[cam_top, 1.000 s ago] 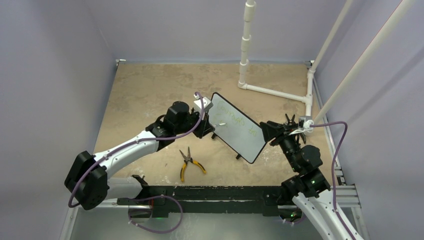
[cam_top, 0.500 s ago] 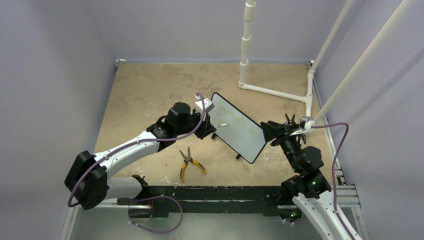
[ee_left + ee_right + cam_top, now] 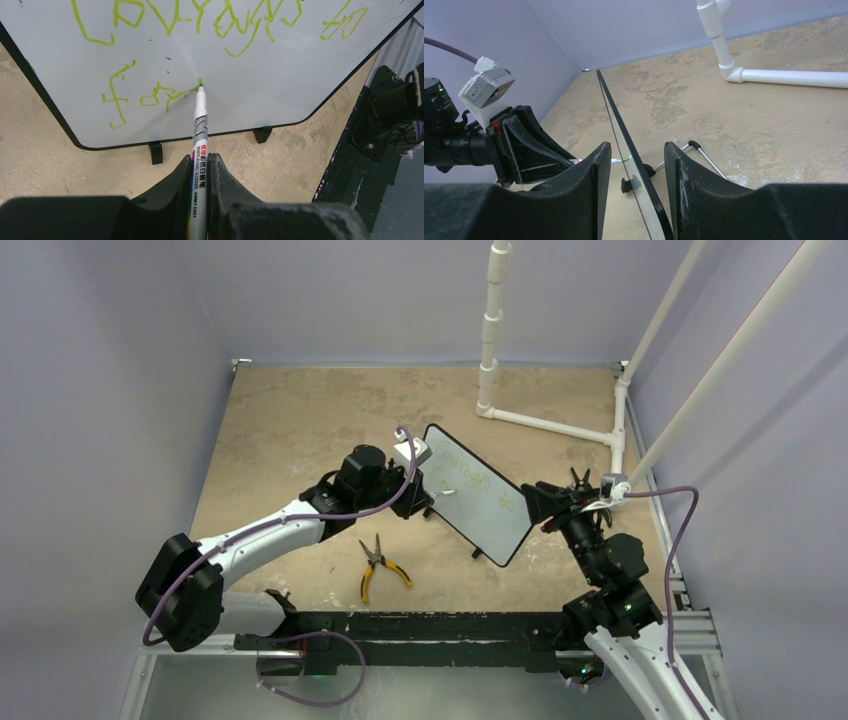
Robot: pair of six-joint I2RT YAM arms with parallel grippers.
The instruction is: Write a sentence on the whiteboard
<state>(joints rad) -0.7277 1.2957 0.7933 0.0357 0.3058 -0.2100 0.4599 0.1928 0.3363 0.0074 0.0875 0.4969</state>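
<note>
The whiteboard (image 3: 480, 502) stands tilted on its feet mid-table, black-framed. The sentence (image 3: 215, 15) is green scrawl in two rows, the lower row (image 3: 145, 95) short. My left gripper (image 3: 200, 156) is shut on a white-and-grey marker (image 3: 200, 130), whose green tip touches the board at the end of the lower row. From above, the left gripper (image 3: 425, 495) faces the board's left half. My right gripper (image 3: 638, 146) is open. Its fingers straddle the whiteboard's (image 3: 624, 135) right edge, with a clear gap on the left side. In the top view, the right gripper (image 3: 530, 502) is at that edge.
Yellow-handled pliers (image 3: 378, 565) lie in front of the board, near the arm bases. A white PVC pipe frame (image 3: 490, 340) stands at the back right and runs along the right side. The board's wire leg (image 3: 704, 155) sticks out behind it.
My left gripper and the marker tip have crept a little to the right along the board. The right arm and the board have stayed put.
</note>
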